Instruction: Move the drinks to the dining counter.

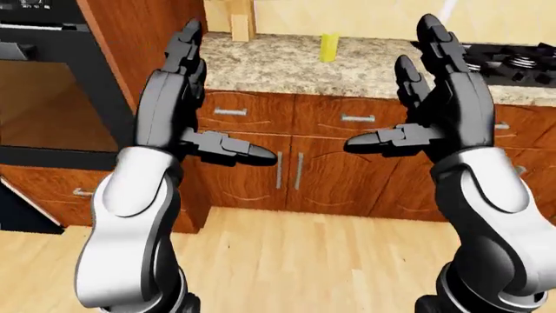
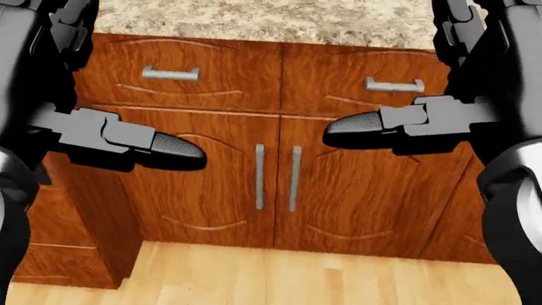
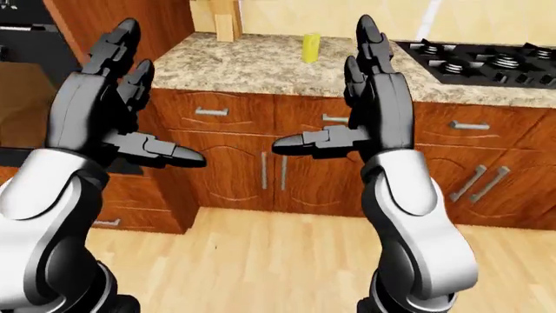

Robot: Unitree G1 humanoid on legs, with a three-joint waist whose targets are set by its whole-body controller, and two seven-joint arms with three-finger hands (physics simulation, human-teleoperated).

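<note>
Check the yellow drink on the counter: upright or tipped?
Upright. The yellow drink stands on its base on the granite counter, untouched; both hands are open.

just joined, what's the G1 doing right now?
Nothing is being handled. Both the left robot hand and the right robot hand are raised, open and empty, facing wooden base cabinets under a granite counter. A yellow cup, likely one of the drinks, stands on that counter, untouched, with a gas stove to the right. An oven sits at the left.
</note>
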